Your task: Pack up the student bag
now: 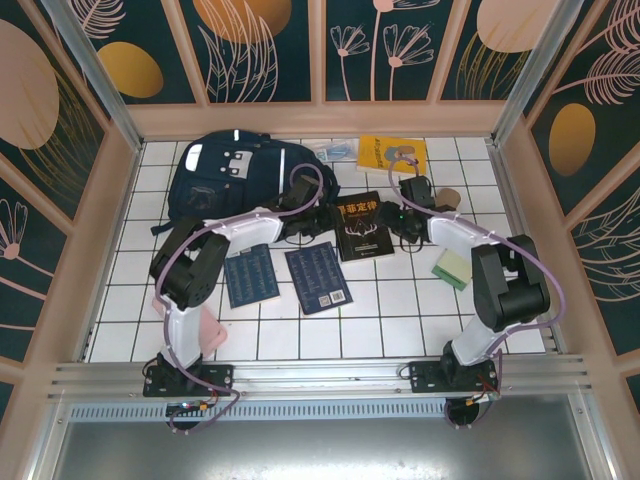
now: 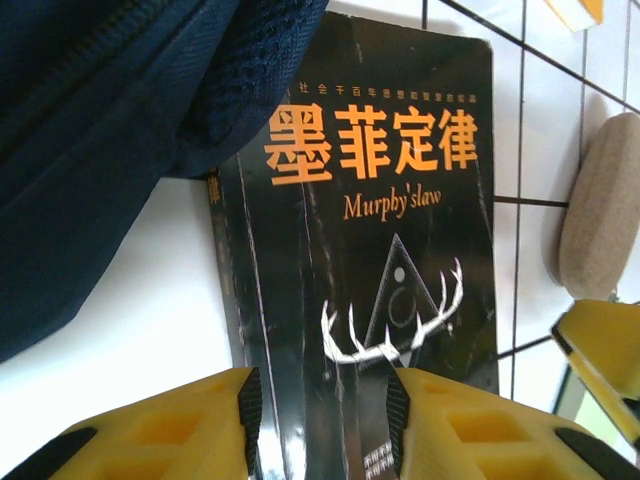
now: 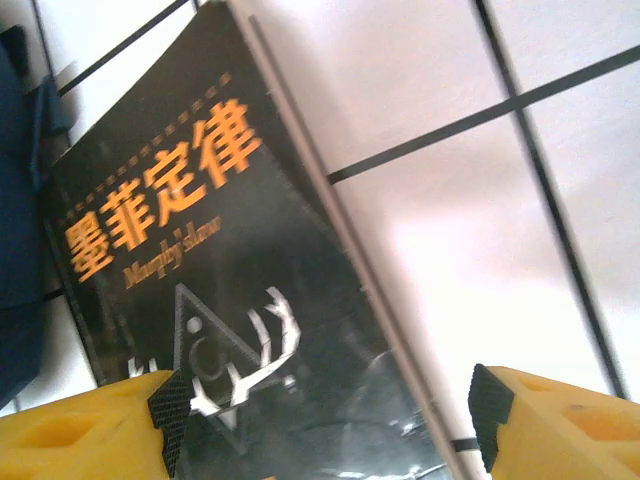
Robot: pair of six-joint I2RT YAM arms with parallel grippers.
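The student bag (image 1: 235, 178), a big navy backpack, lies at the back left of the tiled table; its fabric (image 2: 100, 130) covers the top left corner of a black book (image 1: 362, 228) titled "Murphy's law". My left gripper (image 1: 322, 222) hovers over the book's spine side (image 2: 370, 200), jaws (image 2: 323, 420) apart with the cover showing between the pads. My right gripper (image 1: 398, 220) is at the book's right side. In the right wrist view its jaws (image 3: 325, 420) stand wide open, straddling the right edge of the book (image 3: 230, 300).
Two blue booklets (image 1: 250, 275) (image 1: 318, 277) lie in front of the bag. A yellow book (image 1: 392, 153) sits at the back. A beige oval object (image 2: 600, 210) is right of the black book, a green pad (image 1: 452, 268) farther right. A pink item (image 1: 207, 330) lies near the left base.
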